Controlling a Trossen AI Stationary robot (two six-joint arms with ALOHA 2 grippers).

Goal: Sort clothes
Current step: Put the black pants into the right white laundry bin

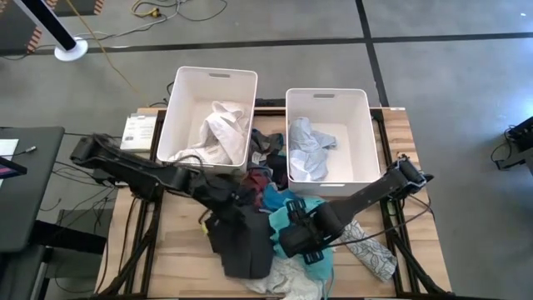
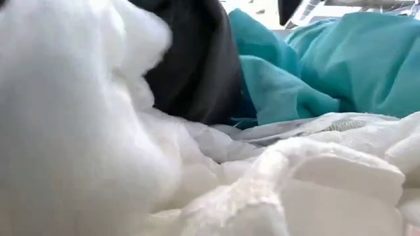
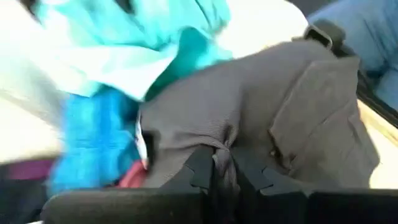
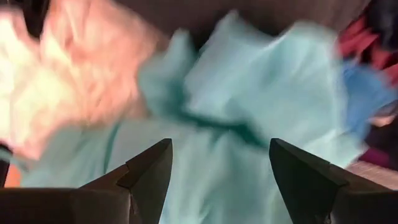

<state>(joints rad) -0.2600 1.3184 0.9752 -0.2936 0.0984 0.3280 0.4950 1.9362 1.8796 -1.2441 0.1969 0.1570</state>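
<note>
High view: left hand (image 1: 236,202) pinching dark garment (image 1: 241,242); right hand (image 1: 301,243) spread.

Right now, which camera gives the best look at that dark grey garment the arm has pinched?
The left wrist view: the left gripper is shut on a fold of the dark grey garment. The high view shows it whole but small; the low view catches only a dark patch; the right wrist view, just an edge.

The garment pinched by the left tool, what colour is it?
Dark grey garment, pinched by the left tool; left wrist view shows it best.
</note>
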